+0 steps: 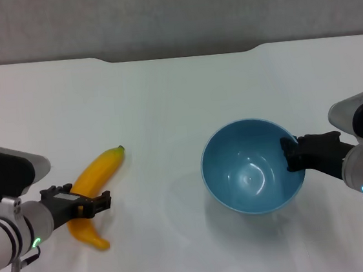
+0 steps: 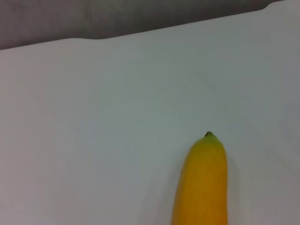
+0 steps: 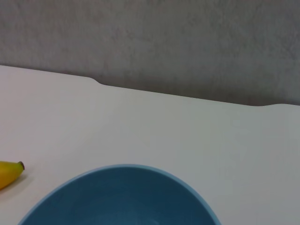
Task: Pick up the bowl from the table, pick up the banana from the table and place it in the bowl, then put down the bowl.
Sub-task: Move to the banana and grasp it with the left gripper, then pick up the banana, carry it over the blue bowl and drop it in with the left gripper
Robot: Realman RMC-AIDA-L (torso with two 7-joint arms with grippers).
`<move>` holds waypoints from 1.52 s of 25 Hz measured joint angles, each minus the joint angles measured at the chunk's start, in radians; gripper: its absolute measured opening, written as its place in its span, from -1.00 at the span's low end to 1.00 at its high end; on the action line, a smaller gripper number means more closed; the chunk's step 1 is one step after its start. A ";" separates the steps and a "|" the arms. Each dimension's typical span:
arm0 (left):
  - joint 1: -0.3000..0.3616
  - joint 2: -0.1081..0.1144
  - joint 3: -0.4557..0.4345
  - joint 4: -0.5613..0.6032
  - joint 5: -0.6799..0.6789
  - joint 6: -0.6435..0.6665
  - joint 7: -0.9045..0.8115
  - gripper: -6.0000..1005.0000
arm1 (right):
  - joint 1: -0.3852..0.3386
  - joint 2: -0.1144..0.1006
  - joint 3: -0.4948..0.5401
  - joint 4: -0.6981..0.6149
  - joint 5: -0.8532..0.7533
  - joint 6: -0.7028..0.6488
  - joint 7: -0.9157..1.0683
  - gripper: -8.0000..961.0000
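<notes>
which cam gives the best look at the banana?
Head view: the whole banana shows lying on the table, with the left tool at its middle. Left wrist view shows only its stem end; right wrist view only a tip at the edge.

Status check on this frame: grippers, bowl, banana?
Right gripper shut on bowl rim, bowl tilted. Left gripper astride banana on table. Nothing between them.
</notes>
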 joint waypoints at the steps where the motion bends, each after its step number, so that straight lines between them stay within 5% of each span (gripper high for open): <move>1: 0.000 0.000 0.000 0.000 0.001 -0.001 0.000 0.78 | 0.000 0.000 0.000 0.000 0.000 0.000 0.000 -0.90; 13: -0.012 0.000 -0.002 0.027 -0.002 0.006 0.000 0.78 | -0.001 0.000 -0.003 0.000 0.000 0.000 0.000 -0.90; 18: -0.012 0.000 0.000 0.024 -0.003 0.005 0.000 0.58 | -0.001 0.000 -0.008 0.000 0.000 -0.001 0.000 -0.90; 24: -0.012 0.000 0.000 0.022 -0.003 0.003 0.000 0.09 | -0.001 0.000 -0.011 0.000 0.000 -0.012 0.000 -0.90; 32: 0.000 0.000 -0.003 -0.006 -0.003 0.001 0.000 0.05 | -0.001 0.000 -0.010 0.009 0.000 -0.012 0.000 -0.90; 38: 0.079 0.005 -0.015 -0.154 -0.014 -0.005 0.000 0.05 | -0.003 0.000 -0.003 0.024 0.005 -0.027 0.000 -0.90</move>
